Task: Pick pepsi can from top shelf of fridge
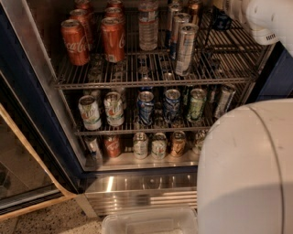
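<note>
The fridge (28, 96) stands open, with a dark blue frame and wire racks. The top shelf (151, 82) is a chrome wire rack. A dark navy can, apparently the pepsi can (223, 21), is held in my gripper over the shelf's back right, partly hidden and with no logo visible. My white arm (268, 20) reaches in from the upper right. My gripper (225, 6) is at the top edge of the camera view, around that dark can; most of it is cut off.
The top shelf also holds red Coca-Cola cans (76, 42), a water bottle (148, 27) and tall slim silver cans (185, 43). Two lower racks hold several mixed cans (146, 108). The robot's white body (247, 169) fills the lower right. A clear plastic bin (151, 222) lies on the floor, and the glass door (18, 178) is at the left.
</note>
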You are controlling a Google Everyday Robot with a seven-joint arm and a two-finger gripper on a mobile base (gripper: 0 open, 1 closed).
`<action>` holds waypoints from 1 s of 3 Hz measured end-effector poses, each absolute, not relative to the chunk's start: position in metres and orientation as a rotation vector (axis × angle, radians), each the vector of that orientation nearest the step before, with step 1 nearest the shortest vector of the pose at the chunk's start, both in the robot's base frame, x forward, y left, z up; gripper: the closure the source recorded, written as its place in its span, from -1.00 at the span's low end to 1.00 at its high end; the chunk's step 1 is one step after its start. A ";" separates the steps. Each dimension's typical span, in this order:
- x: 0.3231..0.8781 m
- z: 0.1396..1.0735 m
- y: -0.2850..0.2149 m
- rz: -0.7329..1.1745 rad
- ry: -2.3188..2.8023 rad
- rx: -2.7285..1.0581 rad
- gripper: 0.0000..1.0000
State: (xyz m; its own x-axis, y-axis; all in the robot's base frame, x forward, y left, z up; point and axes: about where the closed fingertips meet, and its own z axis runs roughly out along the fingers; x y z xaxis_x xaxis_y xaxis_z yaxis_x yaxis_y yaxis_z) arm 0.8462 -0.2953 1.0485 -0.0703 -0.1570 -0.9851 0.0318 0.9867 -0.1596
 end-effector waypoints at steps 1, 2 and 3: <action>0.830 1.042 -0.296 -0.135 1.656 -0.085 1.00; 0.806 1.032 -0.294 -0.090 1.689 -0.062 1.00; 0.756 1.033 -0.291 -0.030 1.714 -0.043 1.00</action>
State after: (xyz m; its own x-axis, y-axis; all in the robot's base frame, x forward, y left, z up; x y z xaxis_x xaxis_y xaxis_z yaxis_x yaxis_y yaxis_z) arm 0.7563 -0.2906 1.0333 -0.1428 -0.0460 -0.9887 -0.0117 0.9989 -0.0448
